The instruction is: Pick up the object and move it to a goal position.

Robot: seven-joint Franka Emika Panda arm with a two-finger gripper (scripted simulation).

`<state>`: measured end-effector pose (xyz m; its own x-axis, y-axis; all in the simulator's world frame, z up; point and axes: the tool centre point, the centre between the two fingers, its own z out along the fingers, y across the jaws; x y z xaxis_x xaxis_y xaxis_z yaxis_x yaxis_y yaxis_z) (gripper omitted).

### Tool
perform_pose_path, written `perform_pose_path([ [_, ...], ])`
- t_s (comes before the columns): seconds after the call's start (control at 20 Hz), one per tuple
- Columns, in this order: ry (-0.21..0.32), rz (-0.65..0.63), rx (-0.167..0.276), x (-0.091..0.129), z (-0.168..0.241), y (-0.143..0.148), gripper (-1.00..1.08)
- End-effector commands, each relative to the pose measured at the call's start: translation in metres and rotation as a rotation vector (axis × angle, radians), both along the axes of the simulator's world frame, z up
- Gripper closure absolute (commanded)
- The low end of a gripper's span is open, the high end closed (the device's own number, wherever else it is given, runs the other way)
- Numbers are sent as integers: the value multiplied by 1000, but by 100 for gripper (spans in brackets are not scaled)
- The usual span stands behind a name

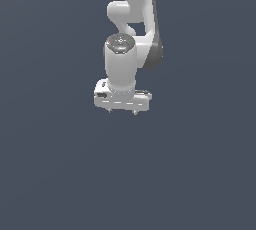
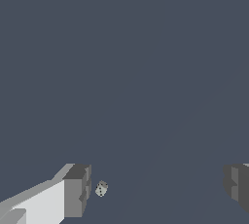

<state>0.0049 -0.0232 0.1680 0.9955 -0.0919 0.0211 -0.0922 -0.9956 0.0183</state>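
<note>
In the wrist view a very small pale speckled object (image 2: 101, 188), like a tiny die, lies on the dark floor close beside one finger (image 2: 77, 190). My gripper (image 2: 156, 186) is open, its two fingers wide apart with nothing between them, and it hangs high above the object. In the exterior view the white arm faces the camera and its gripper (image 1: 122, 111) points down with only the fingertips showing under the hand. The object does not show in the exterior view; the arm may hide it.
A plain dark grey-blue floor (image 1: 50, 174) fills both views. No goal marker or other object shows.
</note>
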Motion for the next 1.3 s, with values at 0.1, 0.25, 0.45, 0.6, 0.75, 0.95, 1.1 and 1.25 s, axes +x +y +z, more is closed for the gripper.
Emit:
perform_pose_path([
  [0.1, 1, -63, 6, -9, -14, 10, -92],
  [0.25, 2, -120, 11, -18, -26, 18, -92],
  [0.45, 5, -210, 18, -32, -44, 30, -92],
  [0.6, 7, -281, 22, -44, -57, 39, -92],
  [0.75, 8, -351, 24, -56, -70, 47, -92],
  [0.95, 10, -439, 26, -73, -85, 56, -92],
  [1.1, 11, -492, 26, -83, -93, 60, -92],
  [1.25, 12, -534, 26, -91, -100, 64, -92],
])
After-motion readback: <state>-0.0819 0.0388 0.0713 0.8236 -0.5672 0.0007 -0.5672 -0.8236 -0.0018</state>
